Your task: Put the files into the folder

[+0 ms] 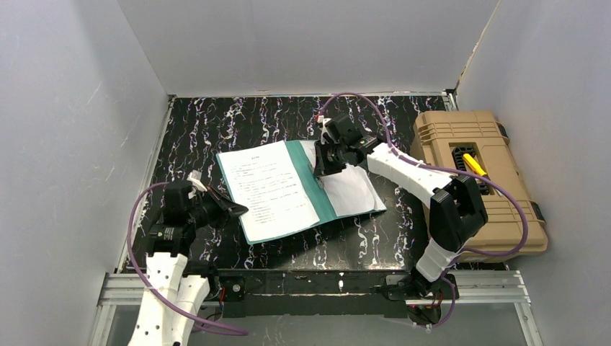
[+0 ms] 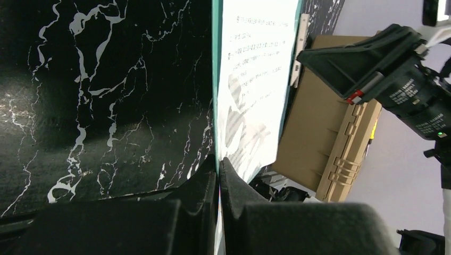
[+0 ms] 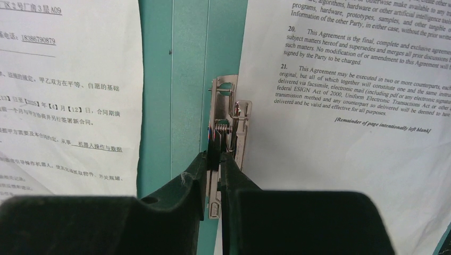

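The teal folder (image 1: 326, 196) lies open on the black marble table. One printed sheet (image 1: 270, 189) lies on its left half and another sheet (image 1: 354, 191) on its right half. My left gripper (image 1: 238, 210) is shut on the folder's left edge (image 2: 215, 79), with the sheet (image 2: 255, 79) lying on that half. My right gripper (image 1: 322, 163) is at the spine, shut on the black lever of the metal clip (image 3: 226, 119). In the right wrist view the gripper (image 3: 214, 159) stands over the teal spine (image 3: 186, 79), between the left sheet (image 3: 69, 95) and the right sheet (image 3: 345, 106).
A tan plastic toolbox (image 1: 475, 176) stands at the right of the table, close to the right arm, and shows in the left wrist view (image 2: 330, 149). White walls close in the left, back and right. A metal rail (image 1: 317, 285) runs along the near edge.
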